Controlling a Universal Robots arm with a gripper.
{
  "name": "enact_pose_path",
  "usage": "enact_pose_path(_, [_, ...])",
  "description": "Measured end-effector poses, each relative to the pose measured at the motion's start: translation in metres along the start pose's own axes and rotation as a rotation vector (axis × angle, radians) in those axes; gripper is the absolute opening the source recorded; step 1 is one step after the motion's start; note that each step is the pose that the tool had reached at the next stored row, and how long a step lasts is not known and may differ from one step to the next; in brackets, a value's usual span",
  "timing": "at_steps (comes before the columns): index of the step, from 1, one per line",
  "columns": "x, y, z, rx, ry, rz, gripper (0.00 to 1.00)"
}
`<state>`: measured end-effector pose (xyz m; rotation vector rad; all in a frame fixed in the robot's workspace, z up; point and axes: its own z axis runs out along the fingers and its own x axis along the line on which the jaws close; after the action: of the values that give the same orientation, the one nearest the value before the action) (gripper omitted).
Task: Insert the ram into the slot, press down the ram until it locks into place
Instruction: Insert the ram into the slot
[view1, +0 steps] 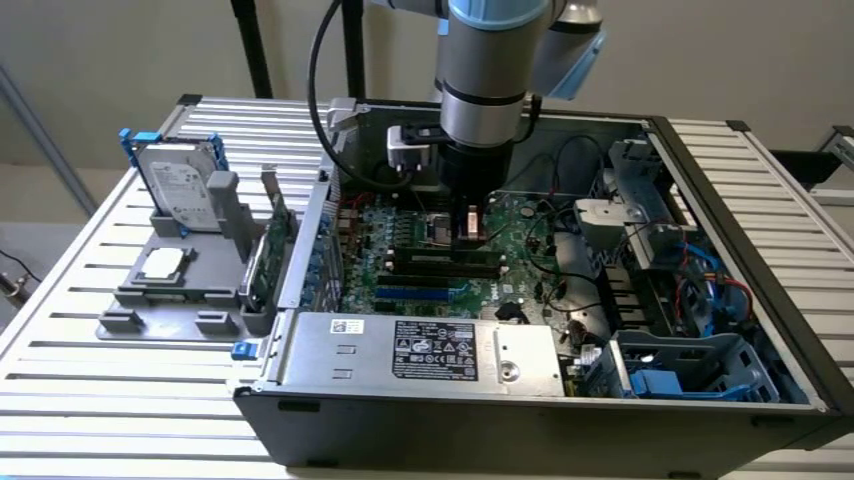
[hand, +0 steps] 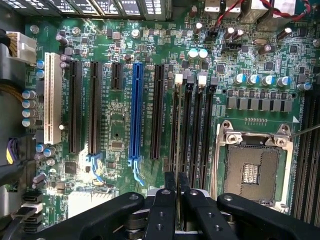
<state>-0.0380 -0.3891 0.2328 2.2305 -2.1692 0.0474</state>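
In the wrist view my gripper (hand: 176, 176) has its two black fingers (hand: 170, 186) drawn close together on a thin strip seen edge-on, the ram (hand: 178, 131). The ram runs in line with the nearest of several parallel black memory slots (hand: 193, 131), right over it; I cannot tell whether it touches the socket. White end clips (hand: 178, 78) mark the slots' far ends. In the exterior view the gripper (view1: 469, 226) hangs low inside the open computer case, just above the black slots (view1: 441, 264) on the green motherboard (view1: 400, 225).
A bright blue slot (hand: 135, 110) and longer black expansion slots (hand: 94, 107) lie beside the memory sockets. The empty CPU socket (hand: 252, 167) sits on the other side. The power supply (view1: 414, 350), a drive cage (view1: 681, 365) and case walls hem the arm in. A hard drive (view1: 187, 190) stands outside.
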Motion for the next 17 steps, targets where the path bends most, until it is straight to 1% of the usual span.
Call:
enact_pose_path(2, [-0.0007, 0.0000, 0.0005, -0.0002, 0.0038, 0.002, 0.13])
enact_pose_path(12, [-0.0013, 0.0000, 0.0012, -0.0010, 0.0161, 0.010, 0.13])
enact_pose_path(14, [-0.0013, 0.0000, 0.0013, -0.0010, 0.0177, 0.011, 0.13])
enact_pose_path(17, [-0.0014, 0.0000, 0.0015, -0.0009, 0.0180, 0.011, 0.13])
